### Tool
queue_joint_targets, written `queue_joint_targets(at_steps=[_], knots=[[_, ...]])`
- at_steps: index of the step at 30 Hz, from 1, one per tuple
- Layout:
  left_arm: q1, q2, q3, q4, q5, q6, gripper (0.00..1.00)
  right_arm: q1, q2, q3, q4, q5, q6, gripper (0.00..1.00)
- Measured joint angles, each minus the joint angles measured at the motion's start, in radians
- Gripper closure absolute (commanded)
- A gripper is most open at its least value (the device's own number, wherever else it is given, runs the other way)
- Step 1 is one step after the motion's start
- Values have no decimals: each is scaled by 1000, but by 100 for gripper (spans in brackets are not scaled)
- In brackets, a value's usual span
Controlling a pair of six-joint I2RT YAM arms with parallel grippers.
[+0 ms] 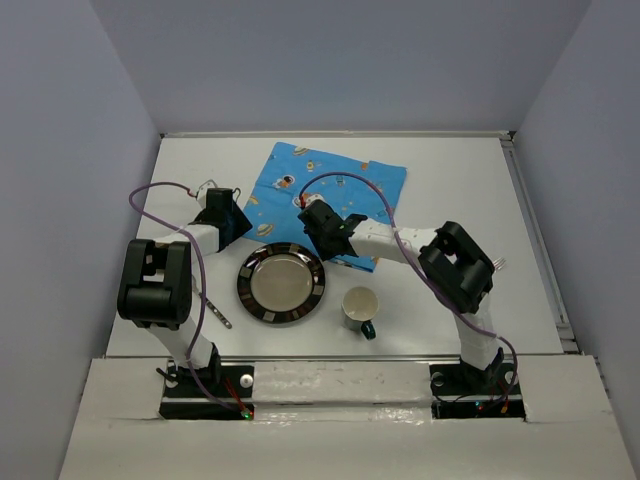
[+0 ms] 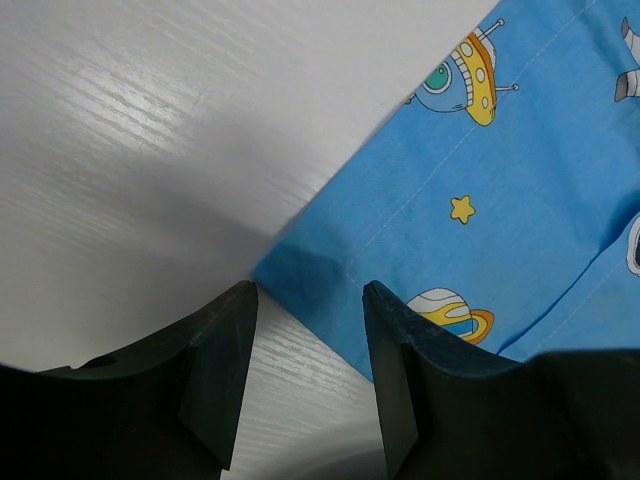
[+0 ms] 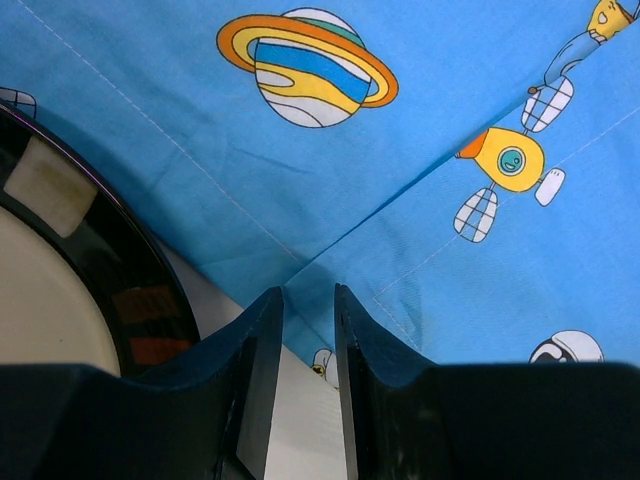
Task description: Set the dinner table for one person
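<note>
The white dinner table carries a blue cartoon-printed mat at the back centre. My left gripper is at the mat's left corner. In the left wrist view it is open, with the mat's corner just ahead between the fingertips and bare table to the left. My right gripper is at the mat's near edge. In the right wrist view it is open by a narrow gap over the mat's edge, where a corner is folded over.
A dark-rimmed plate sits in front of the mat, its rim also showing at the left of the right wrist view. A mug with a dark handle stands to its right. A metal utensil lies near the left arm.
</note>
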Motion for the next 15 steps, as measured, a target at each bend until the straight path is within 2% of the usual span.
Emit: queue_joint_targets(at_steps=[5,11,14,15], knots=[[0,0,-1,2,0,0,41,0,2,0,-1,2,5,69],[0,0,-1,2,0,0,41,0,8,0,-6,9,8,61],[0,0,-1,2,1,-1,41,0,8,0,-12,9,8,62],[0,0,-1,2,0,-1,41,0,8,0,-12,9,8,65]])
